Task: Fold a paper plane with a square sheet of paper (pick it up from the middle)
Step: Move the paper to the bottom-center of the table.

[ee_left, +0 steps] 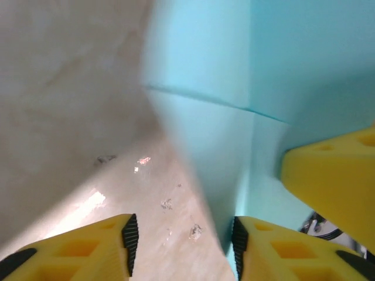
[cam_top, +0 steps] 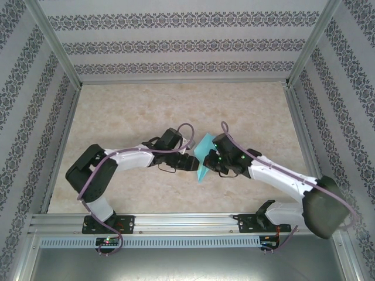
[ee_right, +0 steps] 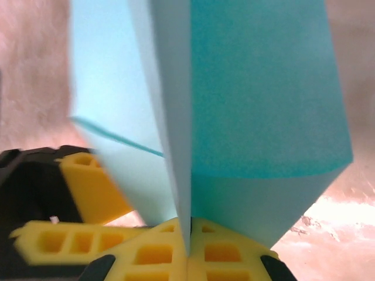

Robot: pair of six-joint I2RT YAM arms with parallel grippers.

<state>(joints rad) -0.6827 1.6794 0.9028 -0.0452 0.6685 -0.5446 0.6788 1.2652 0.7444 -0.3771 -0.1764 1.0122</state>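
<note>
Over the middle of your marbled worktop (cam_top: 176, 111) the sheet of paper (cam_top: 205, 157) stands on edge, partly folded, its crease running straight up from the right tool (ee_right: 188, 234). That tool is pressed together on the fold at the sheet's lower end. Your left tool (ee_left: 183, 234) stands spread, with the paper's edge just beside one pad and not pinched. The right arm carries the sheet, so any new grip from the left would probably close across that crease.

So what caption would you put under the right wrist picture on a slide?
Right pincer shut on the folded cyan paper, which stands up from its yellow fingers.
</note>
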